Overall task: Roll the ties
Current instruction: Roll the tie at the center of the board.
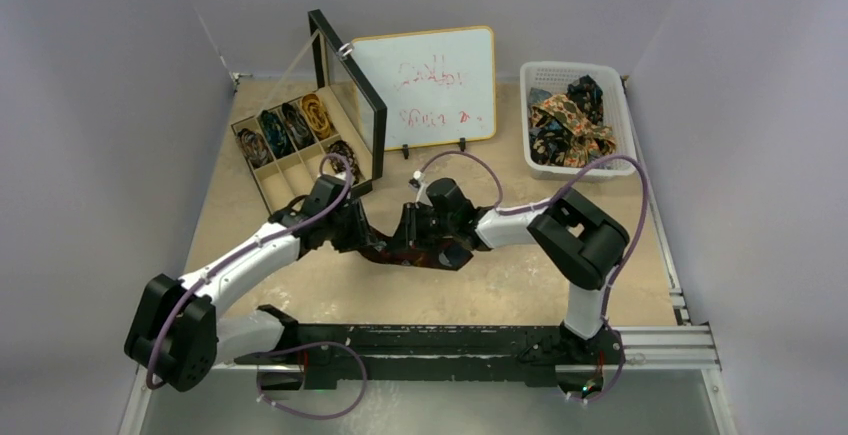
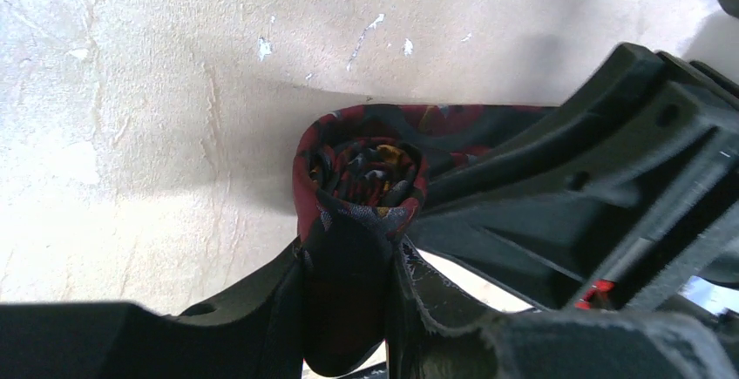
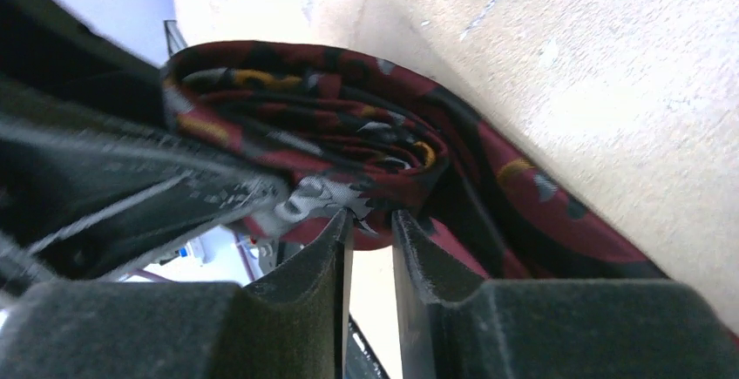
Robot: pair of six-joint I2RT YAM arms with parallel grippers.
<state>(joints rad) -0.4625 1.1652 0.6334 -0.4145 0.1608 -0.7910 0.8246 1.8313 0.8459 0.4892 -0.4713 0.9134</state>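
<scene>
Maroon tie [image 2: 357,179] at mid-table, wound into a tight coil with its tail trailing: rolling step in hand, left gripper [image 2: 353,248] clamped across the coil, right gripper [image 3: 370,222] narrow-set at its rim, grip or mere touch unclear. Calls next for winding in the tail without slackening. Rests on a scuffed beige table [image 1: 480,295], pale lilac walls [image 1: 100,105] around.

rolled maroon tie [image 2: 362,174], frame centre, is clamped between left gripper [image 2: 349,257] fingers at lower edge; beige table [image 2: 131,91] fills upper left.
</scene>
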